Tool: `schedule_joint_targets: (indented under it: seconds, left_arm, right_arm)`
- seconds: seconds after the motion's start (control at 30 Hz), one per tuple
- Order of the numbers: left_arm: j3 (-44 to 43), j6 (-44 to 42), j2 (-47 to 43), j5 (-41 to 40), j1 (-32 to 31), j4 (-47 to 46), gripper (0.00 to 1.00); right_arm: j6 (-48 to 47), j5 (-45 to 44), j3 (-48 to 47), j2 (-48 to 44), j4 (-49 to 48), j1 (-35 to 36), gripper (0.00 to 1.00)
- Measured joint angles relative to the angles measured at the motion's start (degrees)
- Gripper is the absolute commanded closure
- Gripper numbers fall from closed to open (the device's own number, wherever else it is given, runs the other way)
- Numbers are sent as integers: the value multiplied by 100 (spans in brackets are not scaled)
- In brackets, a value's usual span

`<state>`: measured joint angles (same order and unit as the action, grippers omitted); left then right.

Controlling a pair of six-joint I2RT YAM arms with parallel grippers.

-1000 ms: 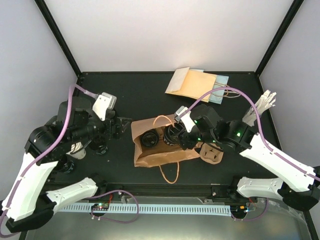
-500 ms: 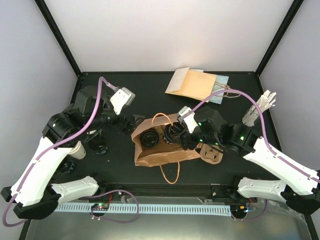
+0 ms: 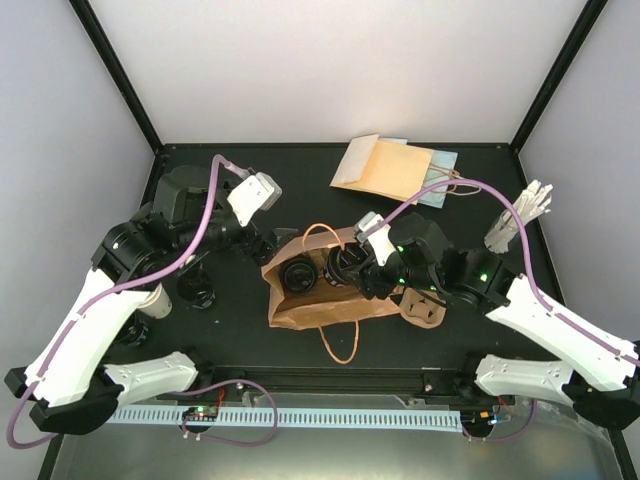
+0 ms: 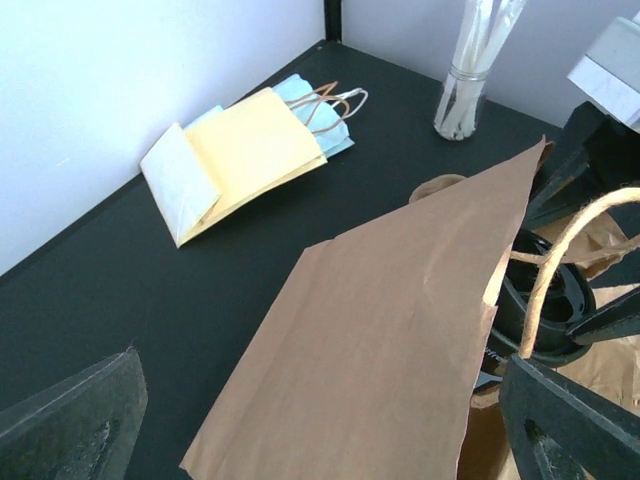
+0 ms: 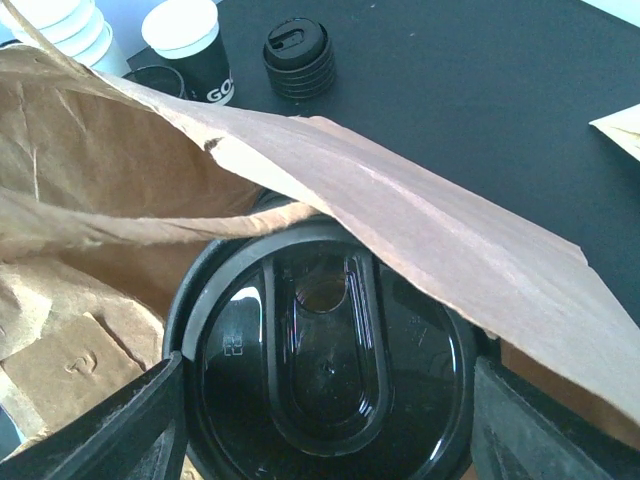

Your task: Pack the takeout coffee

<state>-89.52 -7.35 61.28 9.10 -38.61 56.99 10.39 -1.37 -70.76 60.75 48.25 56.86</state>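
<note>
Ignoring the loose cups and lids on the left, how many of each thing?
Brown paper bag: 1
Black-lidded cups inside it: 2
Brown pulp carrier: 1
Glass jar of white sticks: 1
Pile of flat paper bags: 1
Total: 6

The black table [image 3: 300,180] runs back to the walls. A brown paper bag [image 3: 310,300] lies on its side near the middle, its twine handles spilling onto the surface. Toward the back lies a loose pile of flat bags [image 3: 390,168], a yellow one on top of a pale blue one with handles. A glass jar of white sticks [image 3: 515,225] stands upright by the right wall. On the left stand a stack of black lids [image 3: 200,295] and, just beside it, a paper cup with a black sleeve [image 3: 150,300]. A brown pulp carrier [image 3: 425,310] lies against the bag's right end.
</note>
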Motion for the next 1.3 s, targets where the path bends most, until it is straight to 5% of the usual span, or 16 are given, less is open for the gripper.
schedule_joint_targets:
  seconds: [0.53,0.87,1.3]
  left_arm:
    - [13,-315,286,463,-61,-227,1]
    - [-17,-584,1034,114,-911,256,3]
    - [192,-568,896,-660,-1097,315,55]
  right_arm:
    - [46,-46,59,-72,-59,0,47]
    - [66,-111,105,-138,-118,0,47]
    - [63,-136,116,-181,-199,0,47]
